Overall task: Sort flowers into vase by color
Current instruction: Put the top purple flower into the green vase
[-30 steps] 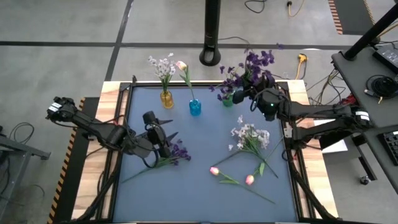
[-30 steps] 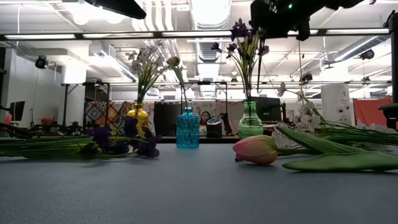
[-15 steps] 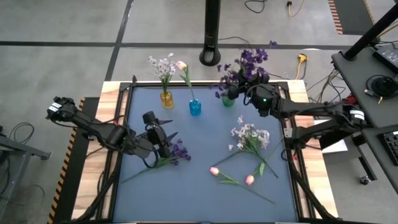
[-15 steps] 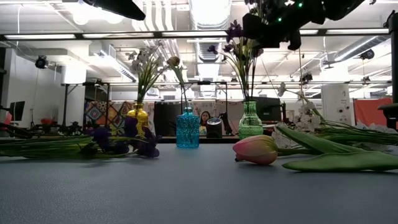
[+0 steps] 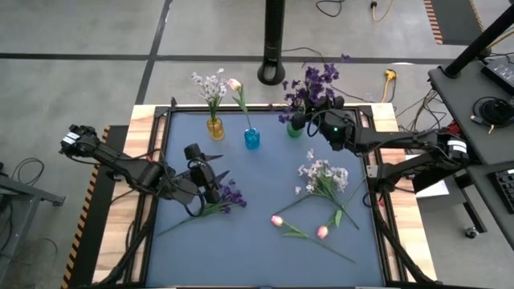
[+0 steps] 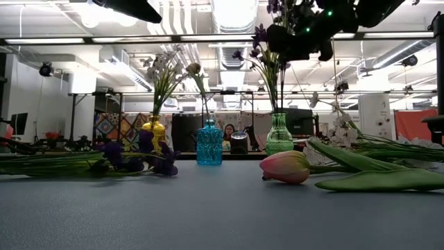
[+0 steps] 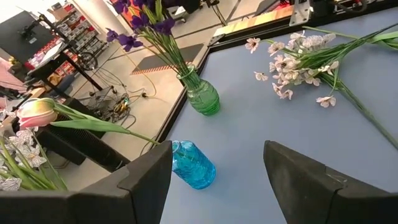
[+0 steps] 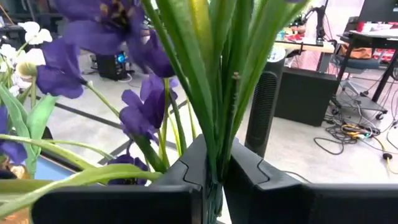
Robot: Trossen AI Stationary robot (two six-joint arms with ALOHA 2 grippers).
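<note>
A green vase at the far right holds dark purple flowers. My right gripper is shut on their stems above the vase. A yellow vase holds a white-lavender sprig, and a blue vase holds a pink tulip. On the mat lie a purple flower, white-lavender sprigs and two pink tulips. My left gripper hangs open high above the lying purple flower, with nothing between its fingers. My right gripper pinches the green stems of the purple flowers between its two fingers, high on the stems, just below the blooms. The fingers come level from the table's right side and lie across the stems. The stems stand nearly upright, their lower ends in the green vase's neck.
The three vases stand in a row along the mat's far edge. A black post base stands on the floor behind them. A raised black frame borders the mat. Bare mat lies between the vases and the lying flowers.
My right gripper has moved toward the table's left edge and slightly down, staying shut on the purple stems. The blooms have swung left with it while the stems' lower ends stay in the green vase.
</note>
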